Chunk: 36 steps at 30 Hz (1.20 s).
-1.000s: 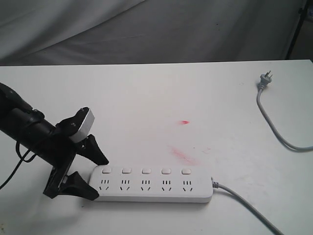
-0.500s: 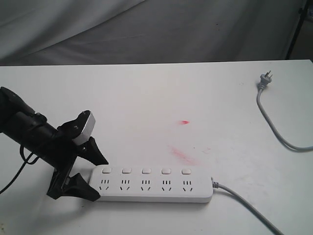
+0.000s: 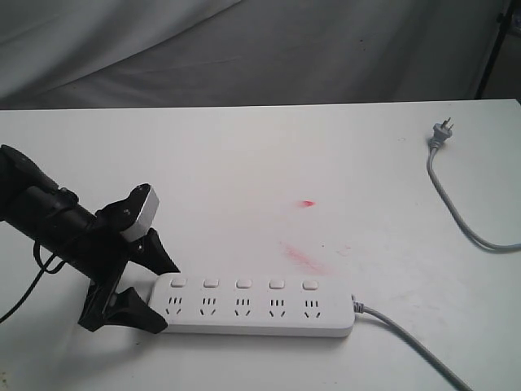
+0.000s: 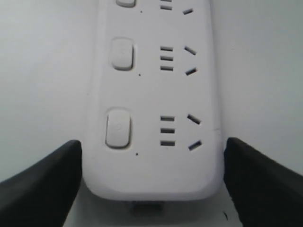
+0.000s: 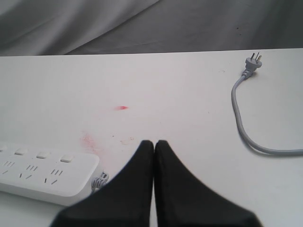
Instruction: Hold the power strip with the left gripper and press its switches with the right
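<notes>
The left gripper (image 3: 166, 296) is closed on one end of the power strip (image 3: 260, 318), its fingers (image 4: 42, 182) pressed to both sides. The right gripper (image 5: 154, 142) is pressed closed and empty, apart from the switches (image 5: 42, 154).

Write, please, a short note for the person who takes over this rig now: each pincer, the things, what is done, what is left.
Left pincer: closed, one finger pressed to each side of the power strip's left end, holding it.
Right pincer: shut, beyond the strip's cable end, clear of the strip.
Strip lies flat on the table, five switches facing up; its plug lies loose on the table.
Done: left pincer closed on the strip.
Left: keep it closed and press the switches with the right pincer.
</notes>
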Each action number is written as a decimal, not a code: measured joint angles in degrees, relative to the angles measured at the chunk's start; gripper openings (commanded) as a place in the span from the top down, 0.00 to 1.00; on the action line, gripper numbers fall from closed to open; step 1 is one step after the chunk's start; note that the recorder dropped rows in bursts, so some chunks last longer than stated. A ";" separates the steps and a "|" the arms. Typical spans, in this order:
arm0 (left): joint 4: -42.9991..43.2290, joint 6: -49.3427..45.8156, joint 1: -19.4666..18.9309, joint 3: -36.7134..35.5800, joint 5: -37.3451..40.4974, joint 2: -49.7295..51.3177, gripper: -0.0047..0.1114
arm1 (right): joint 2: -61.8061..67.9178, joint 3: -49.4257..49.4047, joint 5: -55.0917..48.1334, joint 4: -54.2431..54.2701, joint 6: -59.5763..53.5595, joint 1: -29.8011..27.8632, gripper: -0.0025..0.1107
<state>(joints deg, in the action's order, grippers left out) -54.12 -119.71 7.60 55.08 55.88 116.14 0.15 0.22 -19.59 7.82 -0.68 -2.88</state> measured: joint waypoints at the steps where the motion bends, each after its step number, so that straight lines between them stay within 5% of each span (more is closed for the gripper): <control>1: 0.00 0.00 0.00 0.00 0.00 0.00 0.40 | 0.00 0.00 0.00 0.00 0.00 0.00 0.98; 8: 0.00 0.00 0.00 0.00 0.00 0.00 0.57 | 0.00 0.00 0.00 0.00 0.00 0.00 0.98; 36: 0.00 0.00 0.00 0.00 0.00 0.00 0.57 | 0.00 0.00 0.00 0.00 0.00 0.00 0.98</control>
<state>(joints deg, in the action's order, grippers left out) -54.12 -119.71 7.60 55.08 55.88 116.14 0.15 0.22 -19.59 7.82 -0.68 -2.88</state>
